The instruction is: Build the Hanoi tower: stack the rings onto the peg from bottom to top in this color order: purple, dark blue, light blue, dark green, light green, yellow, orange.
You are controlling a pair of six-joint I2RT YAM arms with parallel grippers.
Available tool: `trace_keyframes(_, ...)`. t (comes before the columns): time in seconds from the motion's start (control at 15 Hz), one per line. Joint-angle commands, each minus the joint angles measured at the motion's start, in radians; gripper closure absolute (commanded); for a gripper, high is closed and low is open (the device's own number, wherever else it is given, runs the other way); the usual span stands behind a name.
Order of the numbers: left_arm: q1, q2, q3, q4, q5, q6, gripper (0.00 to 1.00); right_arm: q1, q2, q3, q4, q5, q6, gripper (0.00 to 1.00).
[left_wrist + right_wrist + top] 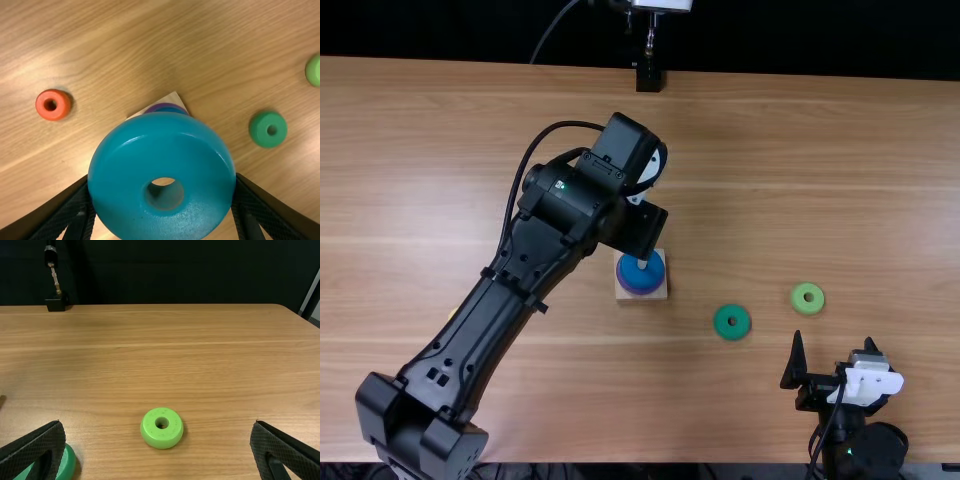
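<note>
Left gripper [642, 228] clamped on light blue ring [160, 145], above the table [750, 160] near the wooden base [662, 290]; dark blue ring [636, 277] sits over purple ring [631, 291] on its peg [642, 264]; dark green ring [723, 323] on table, well apart from base; light green ring [800, 300] beyond it; orange ring [44, 106] on table too; yellow sliver [452, 313] beside left arm; right gripper [834, 338] released, fingers spread, near the green rings

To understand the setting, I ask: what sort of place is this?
Probably a robot lab or test area: two robot arms at a wooden table, a black covering behind it, and coloured rings like this orange one.
</note>
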Motion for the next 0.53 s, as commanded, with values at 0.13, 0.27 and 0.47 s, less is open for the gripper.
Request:
trace_keyframes(0.13, -0.036, 0.027, 0.039, -0.002, 0.01, -0.038, 0.94, -0.012, -0.019, -0.066, -0.069, 0.001, 0.001, 0.0)
trace_keyframes(0.27, -0.044, 0.048, 0.04, 0.0, 0.01, -0.04, 0.94, -0.012, -0.019, -0.066, -0.069, 0.001, 0.001, 0.0)
trace_keyframes(0.47, -0.059, 0.05, 0.039, 0.0, 0.01, -0.042, 0.94, -0.012, -0.019, -0.066, -0.069, 0.001, 0.001, 0.0)
